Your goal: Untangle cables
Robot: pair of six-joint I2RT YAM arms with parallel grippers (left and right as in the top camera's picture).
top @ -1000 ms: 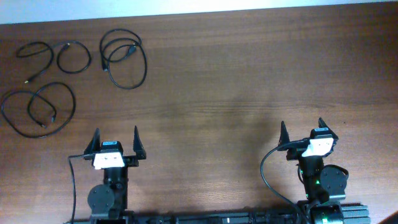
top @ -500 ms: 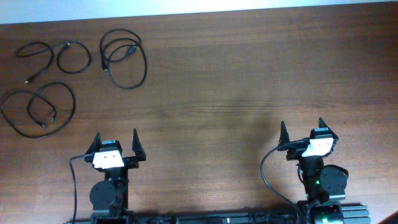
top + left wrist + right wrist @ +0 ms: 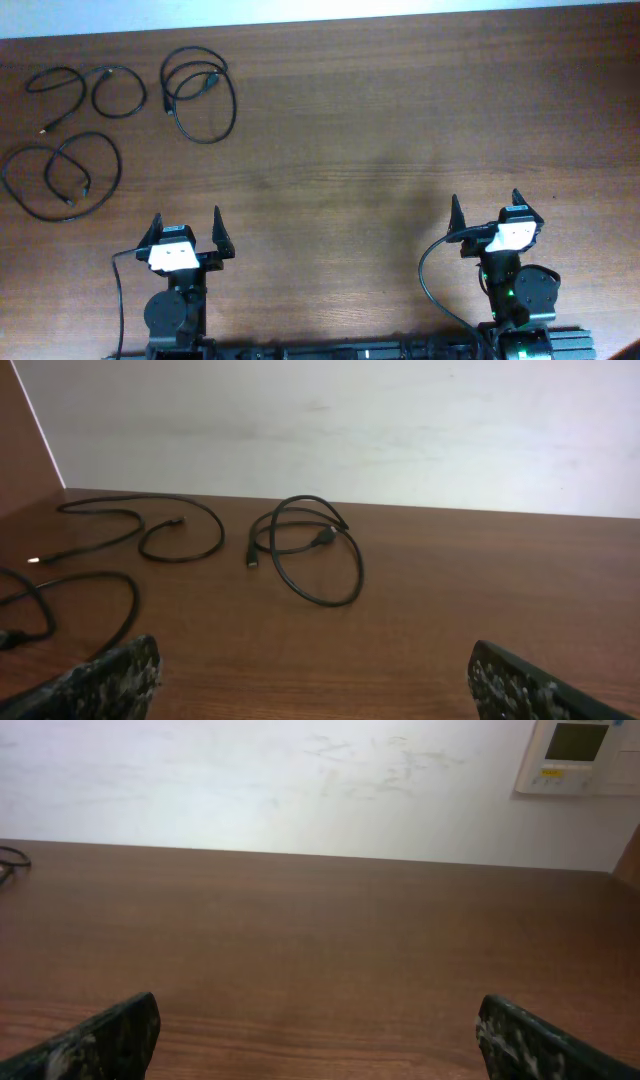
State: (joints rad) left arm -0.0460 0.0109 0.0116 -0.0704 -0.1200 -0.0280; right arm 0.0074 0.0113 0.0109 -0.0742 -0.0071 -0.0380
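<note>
Three cables (image 3: 200,84) lie as separate loops at far-left of table (image 3: 400,120), ahead and left of your left gripper (image 3: 186,215), the nearer arm. Right gripper (image 3: 485,197) well apart. Both jaws spread, empty.

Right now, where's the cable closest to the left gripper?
Overhead, that cable lies at the far left, ahead of the left gripper, with a double-looped cable beyond it to the right.

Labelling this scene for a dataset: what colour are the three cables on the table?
Black, all three cables; clearest in the overhead view.
</note>
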